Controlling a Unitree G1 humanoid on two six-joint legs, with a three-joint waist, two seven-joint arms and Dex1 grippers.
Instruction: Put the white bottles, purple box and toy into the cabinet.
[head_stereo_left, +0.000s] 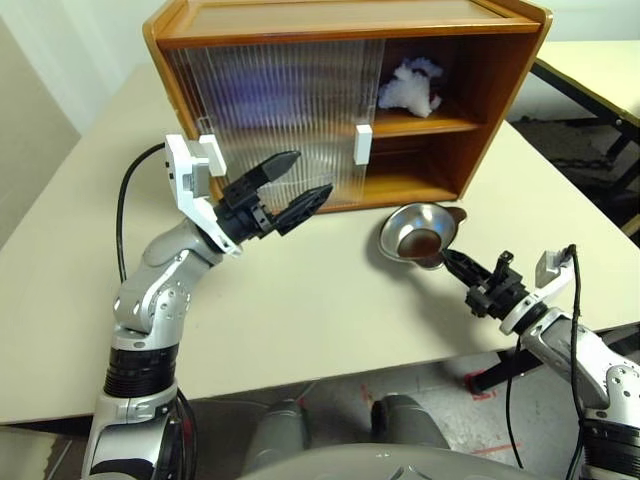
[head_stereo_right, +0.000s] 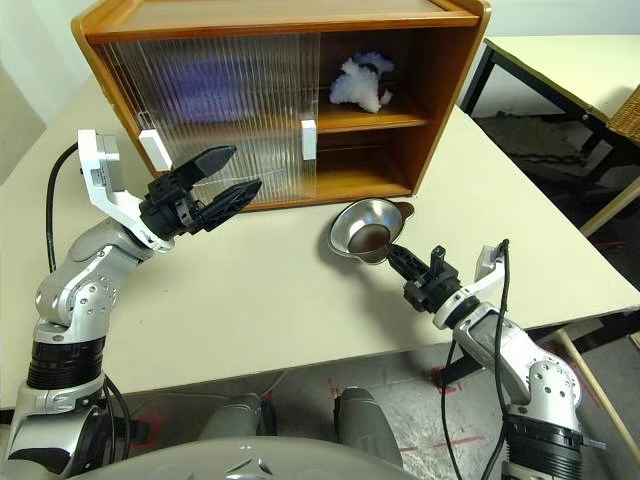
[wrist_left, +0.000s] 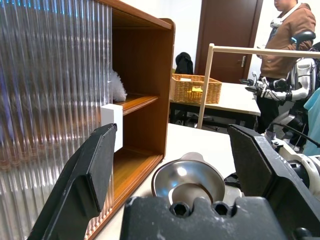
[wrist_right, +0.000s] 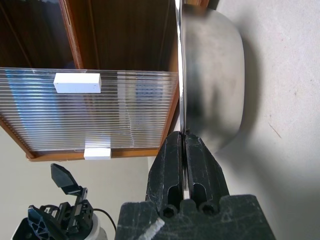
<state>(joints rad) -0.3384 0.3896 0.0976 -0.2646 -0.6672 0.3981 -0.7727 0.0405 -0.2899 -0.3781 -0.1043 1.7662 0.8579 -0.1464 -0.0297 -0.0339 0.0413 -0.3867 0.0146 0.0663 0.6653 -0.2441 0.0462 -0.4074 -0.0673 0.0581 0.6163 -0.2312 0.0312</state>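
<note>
Toy (head_stereo_left: 410, 88) on upper shelf, long axis sideways.

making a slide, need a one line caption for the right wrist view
Right gripper shut on the rim of a metal bowl on the table, beside the cabinet's ribbed sliding doors.

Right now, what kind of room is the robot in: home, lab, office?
Probably a robot lab or office workroom. Plain work tables, a second robot with a person beside it, a wicker basket on another table, and a test cabinet point that way.
</note>
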